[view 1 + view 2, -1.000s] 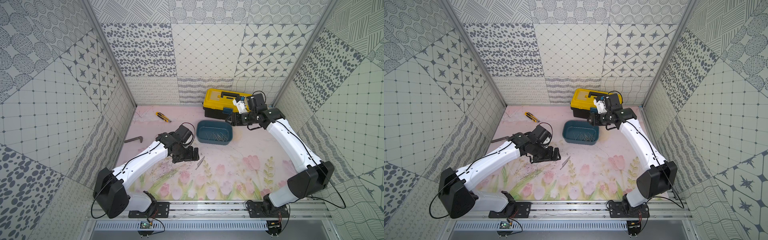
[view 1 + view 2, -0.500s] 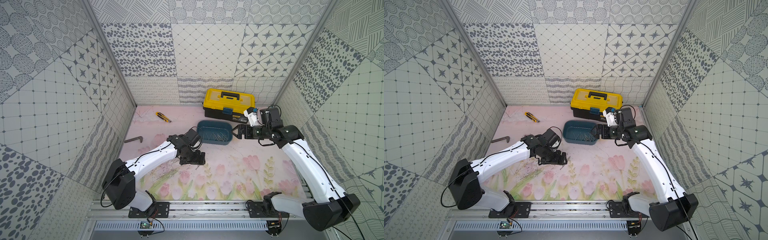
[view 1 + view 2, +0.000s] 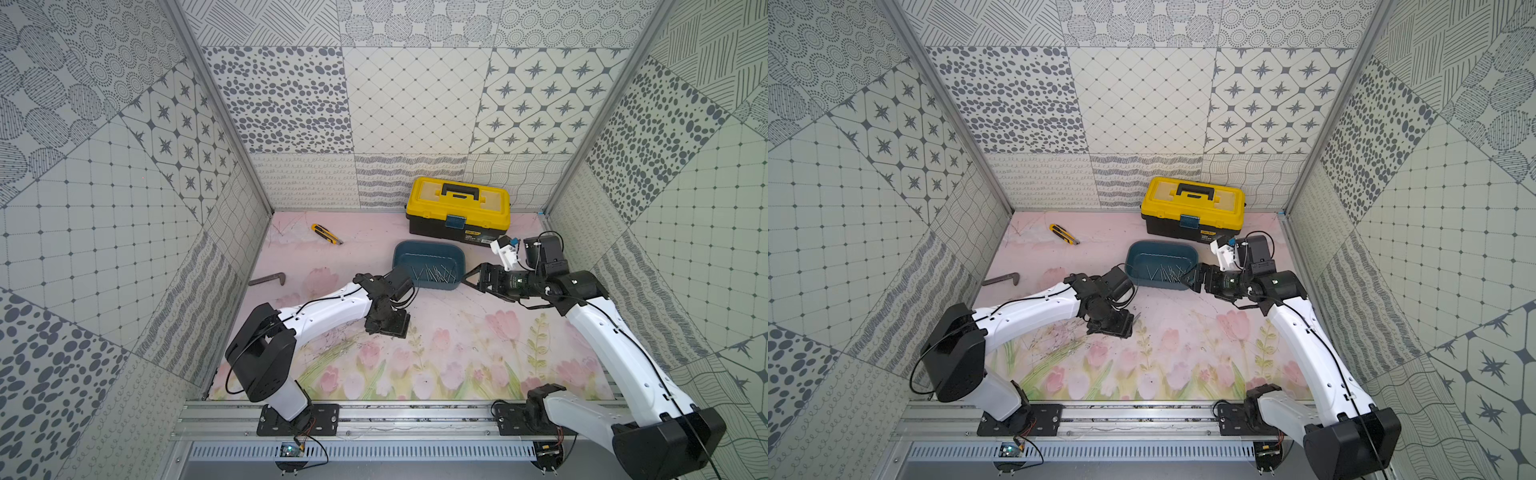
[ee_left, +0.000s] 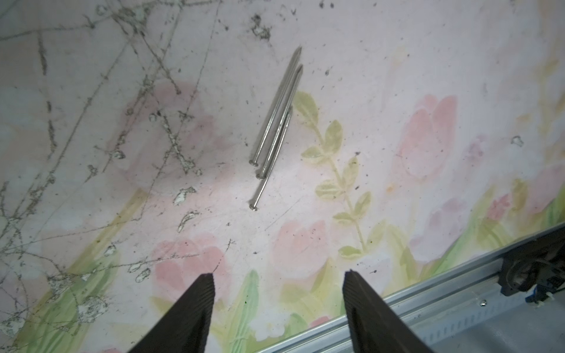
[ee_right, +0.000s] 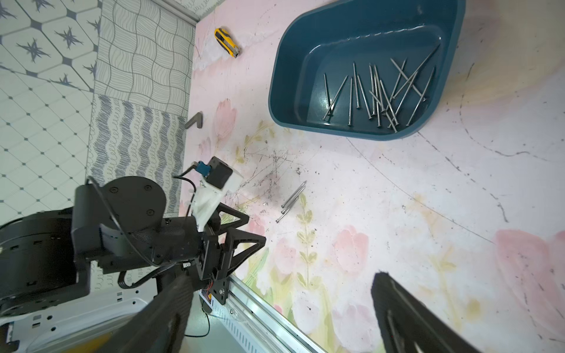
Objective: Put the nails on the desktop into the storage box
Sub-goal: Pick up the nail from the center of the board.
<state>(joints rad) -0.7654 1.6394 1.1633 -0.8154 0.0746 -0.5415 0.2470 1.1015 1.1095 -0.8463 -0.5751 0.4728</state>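
Observation:
Three thin metal nails [image 4: 275, 128] lie side by side on the pink tulip desktop [image 4: 397, 76], also seen as nails [image 5: 292, 200] in the right wrist view. My left gripper [image 4: 278, 273] hangs just short of them, open, with nothing between its fingers; in both top views the left gripper [image 3: 392, 328] [image 3: 1113, 328] covers them. The teal storage box [image 3: 424, 255] [image 3: 1158, 253] [image 5: 351, 42] holds several nails [image 5: 379, 91]. My right gripper [image 3: 467, 278] [image 5: 279, 279] stands wide open and empty beside the box's right end.
A yellow-and-black toolbox [image 3: 457, 208] stands at the back wall behind the box. A yellow utility knife [image 3: 326, 234] lies at the back left, an L-shaped dark bar [image 3: 268, 279] near the left wall. A metal rail [image 3: 374, 409] runs along the front edge.
My right gripper has drawn back from by the toolbox to the box's right end and opened wide. The left gripper has moved right and forward over the nails, its jaws narrowing.

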